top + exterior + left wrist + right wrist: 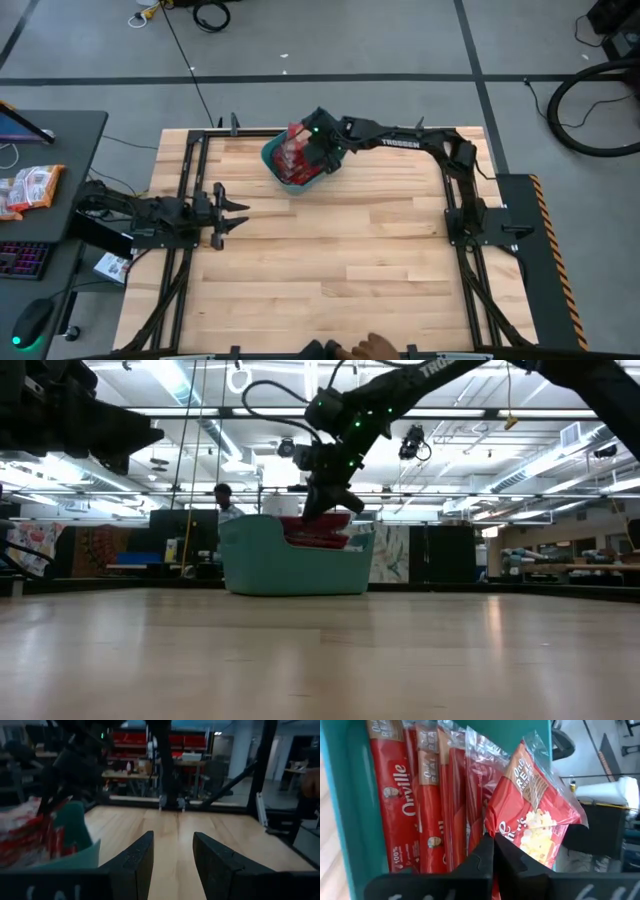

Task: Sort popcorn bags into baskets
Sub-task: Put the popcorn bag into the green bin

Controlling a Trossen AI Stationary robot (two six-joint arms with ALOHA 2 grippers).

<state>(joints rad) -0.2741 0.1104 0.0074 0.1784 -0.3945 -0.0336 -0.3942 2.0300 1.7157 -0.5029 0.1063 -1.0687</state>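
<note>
Light wooden table fills the high view, framed by dark rails, with grey floor around it. At the near edge of that view a person's hand shows at the table's border. On the robot's left side, the left gripper hovers over bare wood with its two fingers spread apart and nothing between them; the left wrist view shows the same gap between the fingers. Beyond the table's left edge, a dark desk carries an orange-and-white packet and a keyboard. Farther back, near the table's far edge, stands the teal basket, upright, with red popcorn bags stacked on edge inside it. The right gripper reaches over the basket's right end. In the right wrist view its fingers are pressed together on one popcorn bag, which is tilted against the row of bags standing in the basket. In the low view a person stands in the room behind the basket.
</note>
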